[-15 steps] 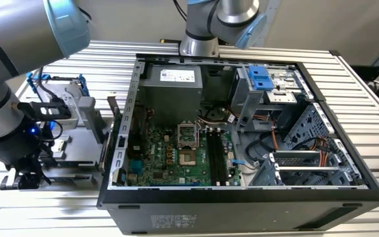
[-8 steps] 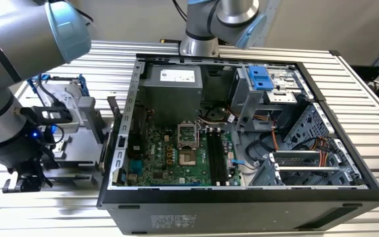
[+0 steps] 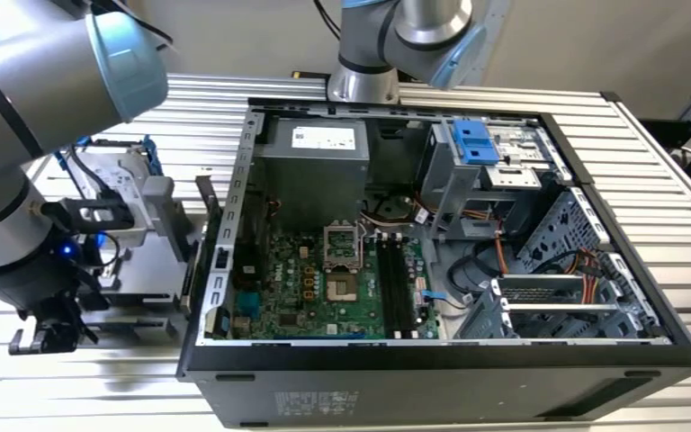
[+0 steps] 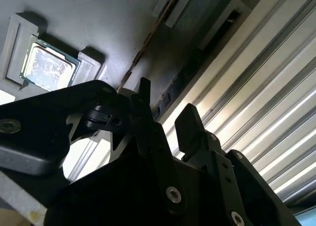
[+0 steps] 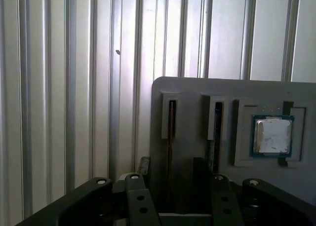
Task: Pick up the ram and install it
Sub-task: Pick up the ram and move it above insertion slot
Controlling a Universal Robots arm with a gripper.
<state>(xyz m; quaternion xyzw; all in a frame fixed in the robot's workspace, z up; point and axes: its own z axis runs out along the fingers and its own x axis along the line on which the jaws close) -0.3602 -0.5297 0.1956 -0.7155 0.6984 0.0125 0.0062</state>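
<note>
A grey holder tray (image 5: 187,95) lies on the ribbed metal table. In two narrow slots of the tray stand thin sticks on edge: one ram (image 5: 171,122) and a second ram (image 5: 217,125). My gripper (image 5: 171,163) hovers just above the tray, open, its two black fingers (image 5: 143,166) on either side of the line of the first ram without touching it. In the second wrist view the same ram (image 4: 148,36) shows as a thin brownish edge running toward the gripper (image 4: 164,106). The motherboard's long black slots (image 3: 396,286) lie inside the open computer case (image 3: 442,360).
A processor chip (image 5: 271,135) sits in a square pocket of the tray beside the rams. My arm's wrist (image 3: 33,261) hangs low at the exterior view's left, outside the case wall. A second arm (image 3: 381,45) stands behind the case. A blue drive bracket (image 3: 474,142) sits inside.
</note>
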